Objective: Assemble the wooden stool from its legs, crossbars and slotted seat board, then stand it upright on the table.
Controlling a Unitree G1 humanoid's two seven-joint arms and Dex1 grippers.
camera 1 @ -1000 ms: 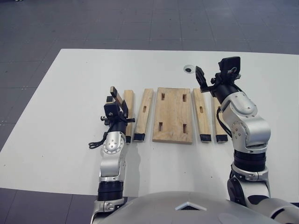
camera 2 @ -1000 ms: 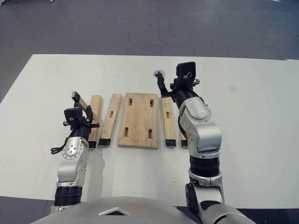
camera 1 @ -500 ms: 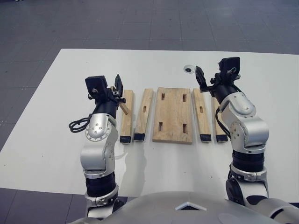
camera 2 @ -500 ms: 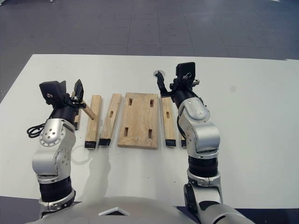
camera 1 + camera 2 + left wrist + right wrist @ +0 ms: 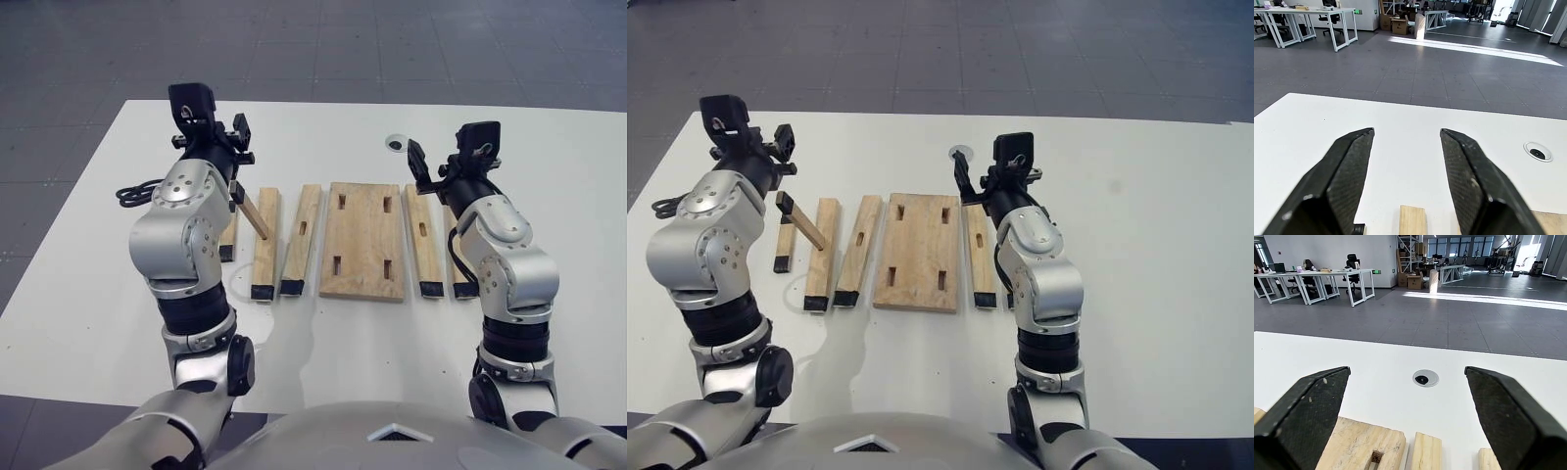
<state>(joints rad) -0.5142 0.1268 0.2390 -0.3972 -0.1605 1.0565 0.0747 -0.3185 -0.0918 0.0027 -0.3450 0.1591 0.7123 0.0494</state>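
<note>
Seat board (image 5: 363, 240) laid flat on the table (image 5: 108, 264), legs (image 5: 423, 240) laid alongside, crossbar (image 5: 253, 211) tilted up from one left-side leg, left gripper (image 5: 1405, 131) partly open and right gripper (image 5: 1407, 369) spread wide, empty.

This is a large open office or lab hall. A white table (image 5: 78, 294) fills the middle of the head views, with a round cable port (image 5: 395, 144) set into it toward the upper right. Grey floor tiles (image 5: 392, 49) run across the top of the frame. In the wrist views, far behind the table, stand rows of white desks (image 5: 1317, 276) with office chairs (image 5: 1354, 262), cardboard boxes (image 5: 1413, 281) and metal frames (image 5: 1452, 273). Tall windows (image 5: 1474, 245) throw bright bands of light on the floor.
</note>
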